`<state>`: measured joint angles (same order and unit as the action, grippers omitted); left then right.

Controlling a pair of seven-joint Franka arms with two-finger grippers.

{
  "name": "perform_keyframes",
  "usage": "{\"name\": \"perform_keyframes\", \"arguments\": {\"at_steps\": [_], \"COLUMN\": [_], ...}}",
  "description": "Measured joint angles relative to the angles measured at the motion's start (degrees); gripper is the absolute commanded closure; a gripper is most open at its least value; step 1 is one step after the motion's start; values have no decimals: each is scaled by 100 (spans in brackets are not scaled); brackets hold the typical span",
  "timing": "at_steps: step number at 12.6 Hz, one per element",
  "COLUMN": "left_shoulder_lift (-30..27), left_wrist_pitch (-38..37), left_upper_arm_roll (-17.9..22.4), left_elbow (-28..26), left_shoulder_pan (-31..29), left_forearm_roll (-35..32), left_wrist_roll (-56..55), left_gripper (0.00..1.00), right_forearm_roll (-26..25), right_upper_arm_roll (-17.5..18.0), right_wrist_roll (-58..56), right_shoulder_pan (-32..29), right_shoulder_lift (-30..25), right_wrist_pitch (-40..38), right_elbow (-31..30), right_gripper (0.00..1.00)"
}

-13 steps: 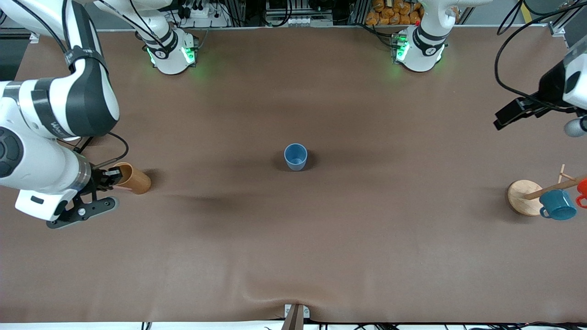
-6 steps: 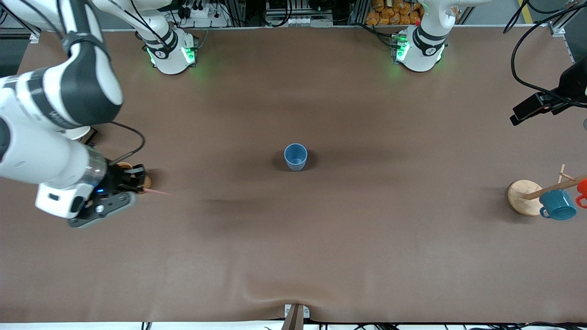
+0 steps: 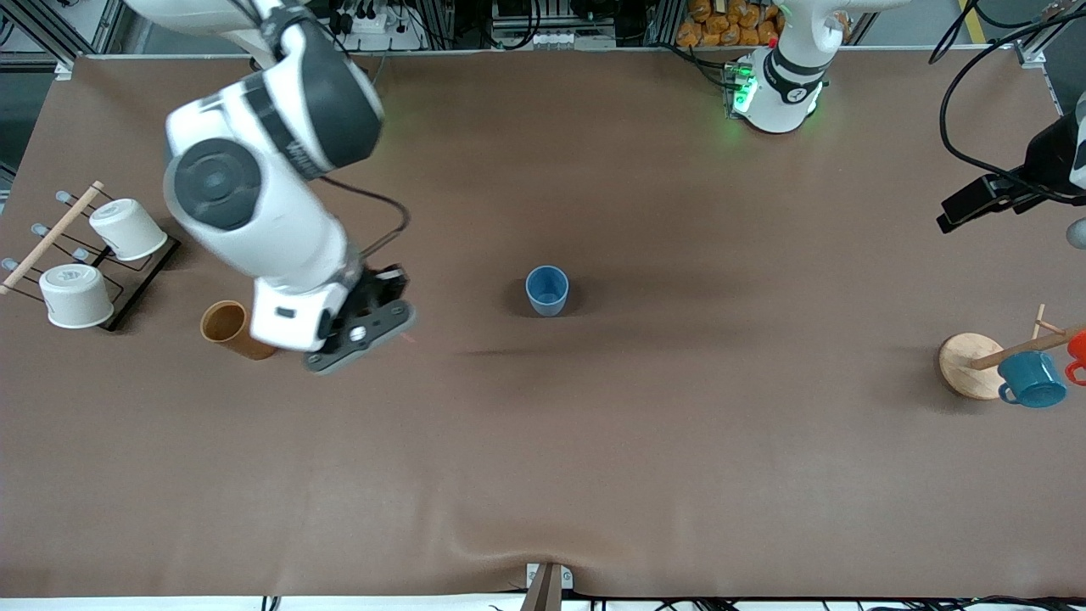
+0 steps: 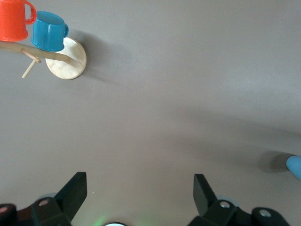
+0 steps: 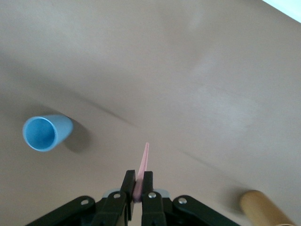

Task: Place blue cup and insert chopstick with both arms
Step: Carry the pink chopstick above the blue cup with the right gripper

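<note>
The blue cup point(image 3: 547, 290) stands upright and empty in the middle of the table; it also shows in the right wrist view point(image 5: 44, 133). My right gripper point(image 3: 383, 295) is up over the table between the brown wooden cup point(image 3: 229, 329) and the blue cup, shut on the thin pinkish-red chopstick point(image 5: 144, 157), which sticks out past the fingertips point(image 5: 138, 181). My left gripper point(image 3: 976, 202) waits in the air at the left arm's end of the table, open and empty point(image 4: 139, 190). The blue cup's edge shows in the left wrist view point(image 4: 295, 165).
A wire rack with two white cups point(image 3: 127, 229) stands at the right arm's end. A wooden mug tree point(image 3: 967, 365) with a teal mug point(image 3: 1031, 379) and a red mug point(image 3: 1077, 352) stands at the left arm's end.
My right gripper has drawn the chopstick from the brown wooden cup and carried it toward the blue cup. The left arm has barely moved.
</note>
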<state>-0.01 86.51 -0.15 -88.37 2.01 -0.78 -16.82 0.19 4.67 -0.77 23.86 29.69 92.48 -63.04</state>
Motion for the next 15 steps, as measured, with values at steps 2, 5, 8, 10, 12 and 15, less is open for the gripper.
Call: {"name": "perform_keyframes", "arguments": {"at_steps": [2,5,8,10,12,15], "left_shoulder_lift": [-2,-5,-55,-91,-97,-109], "left_wrist_pitch": [0,1,1,-13,-37,-37], "left_upper_arm_roll": [-5,-18,-12,9,29,48], "left_elbow": [-13,-14,-10,-10,-10,24], "left_shoulder_pan": [72,162,158,142,137,115], "left_forearm_roll": [0,0,0,0,0,0], "left_wrist_roll": [13,13,35,163,209,303], "left_gripper": [0,0,0,0,0,0], "right_forearm_roll": [-1,4,19,92,118,123], "right_upper_arm_roll": [-3,-4,-2,-1,1,1], "right_wrist_roll": [795,2059,2991,3463,3900,4434], "right_shoulder_pan": [329,646,872,1025,1226,1560], "right_shoulder_lift": [21,40,53,73,81,95], "right_wrist_pitch": [71,198,326,455,468,468], "right_elbow": [-7,-37,-57,-64,-66,-84], "right_gripper": [100,100,100,100,100,100]}}
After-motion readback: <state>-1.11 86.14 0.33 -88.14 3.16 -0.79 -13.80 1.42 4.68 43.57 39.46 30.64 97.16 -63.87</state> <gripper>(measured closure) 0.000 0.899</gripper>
